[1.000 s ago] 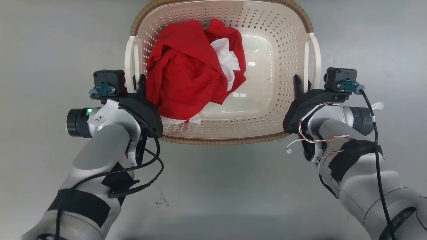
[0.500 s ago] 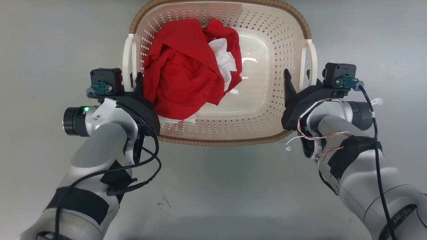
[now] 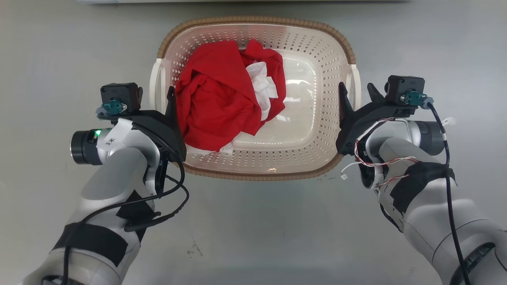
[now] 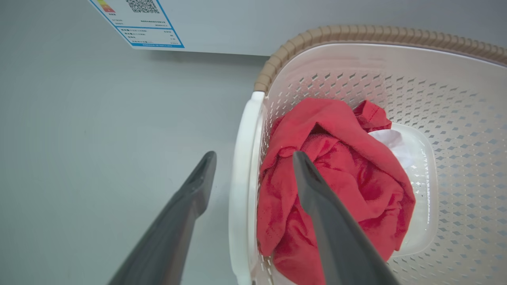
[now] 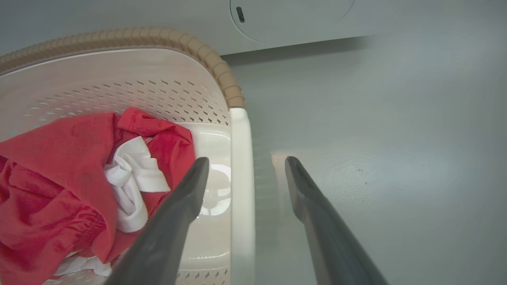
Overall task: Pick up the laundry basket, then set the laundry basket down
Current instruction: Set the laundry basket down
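Head view: I see the cream-white perforated plastic laundry basket (image 3: pixel 309 43) with its brown woven-look rim sitting on the grey floor (image 3: pixel 253 221) between my arms, a crumpled red cloth (image 3: pixel 214 103) inside.

Left wrist view: the left gripper (image 4: pixel 253 158) is spread wide astride the white left loop handle (image 4: pixel 241 190), clamping nothing.

Right wrist view: the right gripper (image 5: pixel 246 161) is likewise spread astride the right loop handle (image 5: pixel 241 150).

Clothes (image 3: pixel 222 103) in laundry basket (image 3: pixel 317 47), left half; left gripper (image 4: pixel 254 155) astride left handle (image 4: pixel 241 186), right gripper (image 3: pixel 355 85) astride right.

Head cam: top-down. Wrist cams: close, along jaws. All share laundry basket (image 3: pixel 277 156).
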Robot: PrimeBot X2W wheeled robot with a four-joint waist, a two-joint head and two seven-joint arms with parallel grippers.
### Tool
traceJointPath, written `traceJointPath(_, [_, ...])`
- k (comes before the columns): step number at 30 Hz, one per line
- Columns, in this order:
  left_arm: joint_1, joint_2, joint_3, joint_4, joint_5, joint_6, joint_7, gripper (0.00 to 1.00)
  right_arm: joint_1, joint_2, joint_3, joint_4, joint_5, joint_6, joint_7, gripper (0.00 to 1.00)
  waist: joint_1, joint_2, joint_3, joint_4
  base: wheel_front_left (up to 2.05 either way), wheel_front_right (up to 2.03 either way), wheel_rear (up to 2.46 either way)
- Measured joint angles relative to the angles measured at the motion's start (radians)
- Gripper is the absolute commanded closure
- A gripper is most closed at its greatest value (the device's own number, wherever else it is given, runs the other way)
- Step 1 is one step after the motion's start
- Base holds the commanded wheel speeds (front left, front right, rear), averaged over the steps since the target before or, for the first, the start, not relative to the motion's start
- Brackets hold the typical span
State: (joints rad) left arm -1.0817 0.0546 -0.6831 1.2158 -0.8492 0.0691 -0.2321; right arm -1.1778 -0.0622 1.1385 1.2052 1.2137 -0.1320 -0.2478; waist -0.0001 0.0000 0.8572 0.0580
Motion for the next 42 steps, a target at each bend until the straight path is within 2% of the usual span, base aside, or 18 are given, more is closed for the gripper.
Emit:
traceJointPath(9, [0.008,0.000,0.024,0.000,-0.011,-0.018,-0.012,0.00,0.002,0.000,-0.014,0.004,-0.002,0.008,-0.001,0.00,0.0001,0.0000,-0.066,-0.015,0.00,0.00,0.00])
traceJointPath(22, [0.115,0.001,0.044,-0.003,-0.011,-0.027,-0.017,0.00,0.078,0.001,-0.057,-0.038,-0.001,0.018,-0.001,0.00,0.0000,0.0000,-0.212,-0.046,0.00,0.00,0.00])
traceJointPath(42, [0.325,0.015,0.093,-0.127,0.034,-0.032,-0.017,0.00,0.245,0.002,-0.144,-0.116,-0.036,0.024,-0.001,0.00,-0.0002,-0.0001,-0.462,-0.084,0.00,0.00,0.00])
